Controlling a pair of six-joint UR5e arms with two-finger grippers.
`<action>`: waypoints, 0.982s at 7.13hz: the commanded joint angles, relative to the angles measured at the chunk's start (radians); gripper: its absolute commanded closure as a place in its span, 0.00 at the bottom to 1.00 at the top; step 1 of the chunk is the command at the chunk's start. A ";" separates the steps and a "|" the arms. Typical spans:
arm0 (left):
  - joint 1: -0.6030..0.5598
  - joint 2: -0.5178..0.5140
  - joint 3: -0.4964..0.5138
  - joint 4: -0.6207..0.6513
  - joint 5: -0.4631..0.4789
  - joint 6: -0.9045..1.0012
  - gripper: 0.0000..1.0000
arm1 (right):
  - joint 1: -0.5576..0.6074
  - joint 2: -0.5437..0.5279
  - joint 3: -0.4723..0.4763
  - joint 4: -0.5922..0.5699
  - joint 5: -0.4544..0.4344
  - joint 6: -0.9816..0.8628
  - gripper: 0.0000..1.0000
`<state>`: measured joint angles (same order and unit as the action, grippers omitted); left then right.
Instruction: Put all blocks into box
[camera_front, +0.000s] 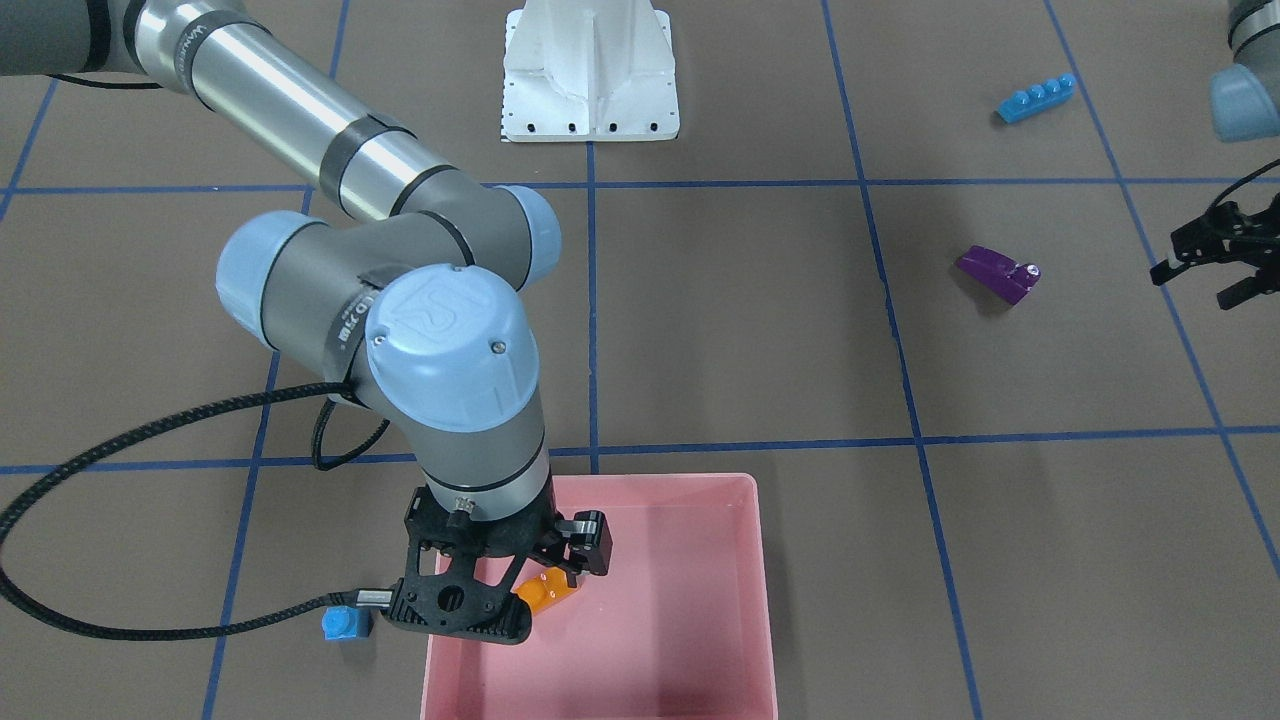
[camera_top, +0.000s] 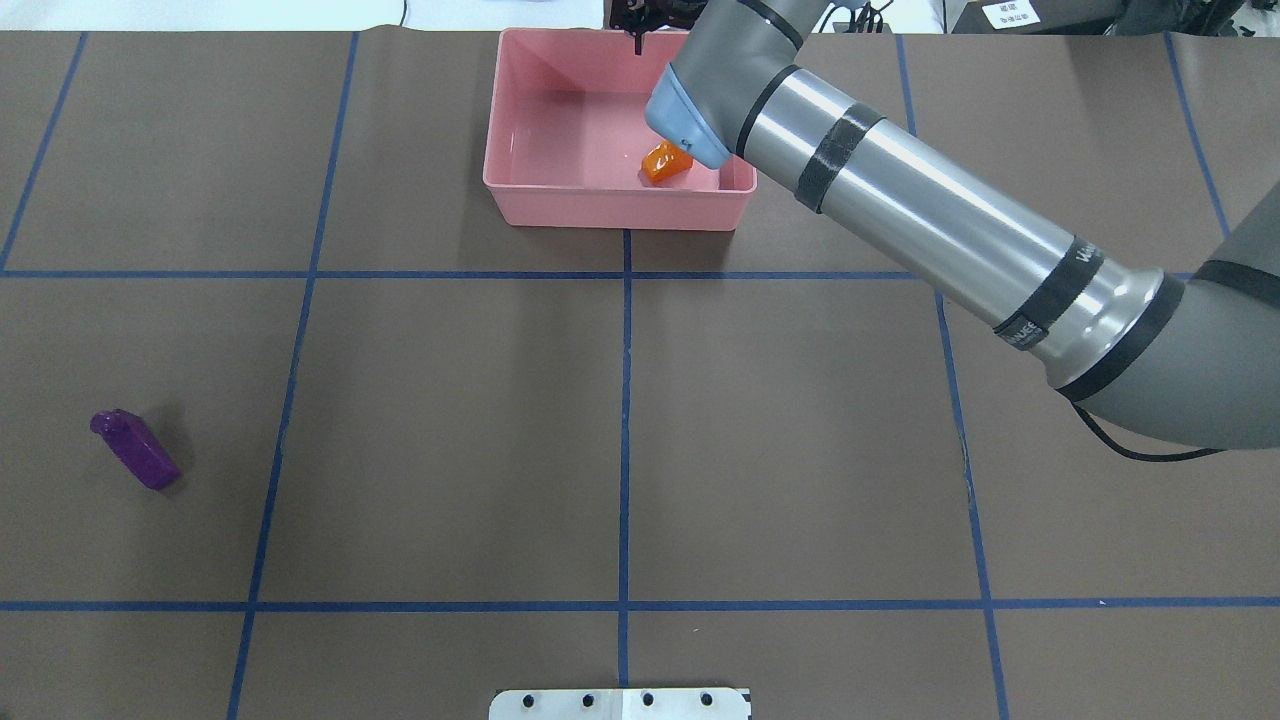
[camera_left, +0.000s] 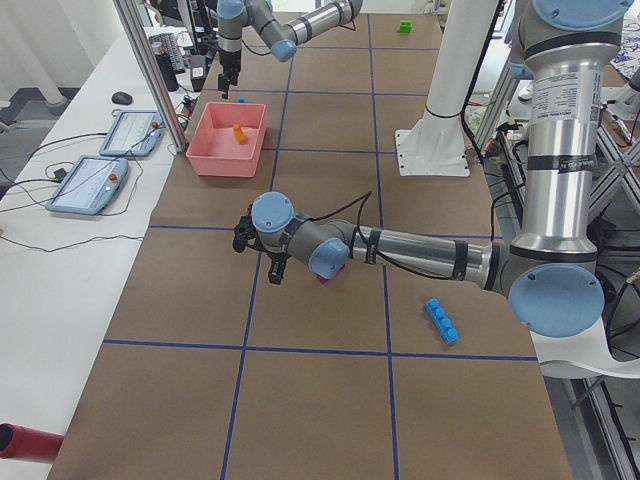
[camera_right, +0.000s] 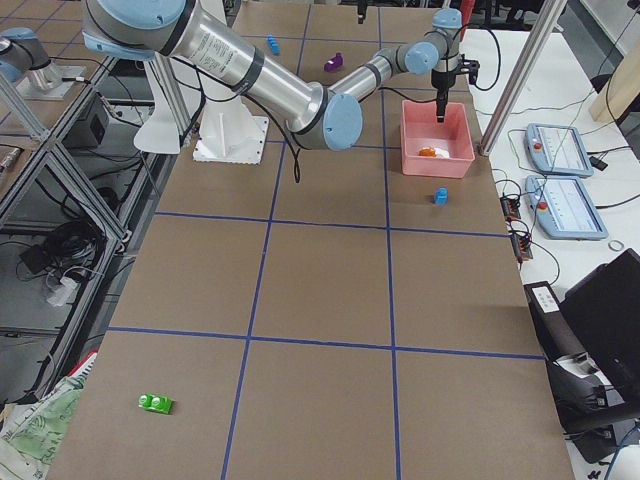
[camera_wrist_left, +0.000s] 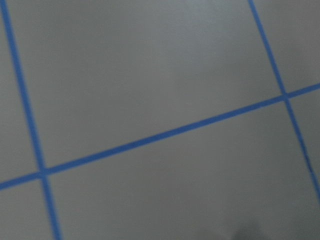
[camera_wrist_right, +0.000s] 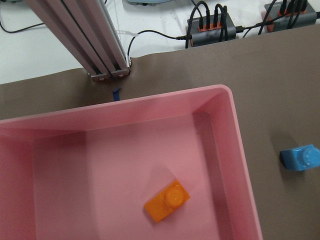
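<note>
**Over the far edge of the table: one brick boxed, four left out**

On the left side of the table, the purple sloped brick (camera_top: 135, 450) lies on the matte brown table cover (camera_top: 450, 420). It is a glossy wedge with a single shiny stud at one end. The long blue brick (camera_front: 1035, 97), a straight row of four studs, sits nearer the robot's base and well apart from it. The left gripper (camera_front: 1190, 288) hovers well up near the purple brick with its fingers spread and nothing between them. I judge it is moving there because that brick is its most likely pick. Its wrist camera shows only blurred cover and blue tape lines.

At the middle of the far edge stands the box (camera_top: 600, 208), a shallow pink plastic tray with smooth low walls and rounded corners. The orange brick (camera_wrist_right: 167, 201) lies on the tray floor in the right half, studs up and touching no wall. It rests there on its own, so it counts as delivered. The right gripper (camera_front: 525, 572) hovers above it with its fingers apart and empty, high enough to clear the rim.

Just outside the box's right wall, on the cover and not touching the plastic, sits the tiny blue cube (camera_wrist_right: 300, 158) with one stud. It looks like the easiest next reach for the right arm. Well apart at the table's right end, toward the robot's side, lies the green two-stud brick (camera_right: 155, 403), which only the side views show.
</note>
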<state>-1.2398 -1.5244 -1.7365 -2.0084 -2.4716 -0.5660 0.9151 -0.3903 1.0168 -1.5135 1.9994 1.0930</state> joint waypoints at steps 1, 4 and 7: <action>0.242 0.061 -0.107 -0.018 0.251 -0.431 0.00 | 0.069 -0.108 0.221 -0.173 0.068 -0.134 0.00; 0.350 0.088 -0.101 -0.013 0.327 -0.716 0.00 | 0.192 -0.384 0.539 -0.273 0.162 -0.341 0.00; 0.372 0.076 -0.057 -0.013 0.333 -0.769 0.14 | 0.205 -0.441 0.611 -0.283 0.162 -0.347 0.00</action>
<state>-0.8780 -1.4413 -1.8129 -2.0218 -2.1398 -1.3235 1.1132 -0.8163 1.6065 -1.7905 2.1599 0.7501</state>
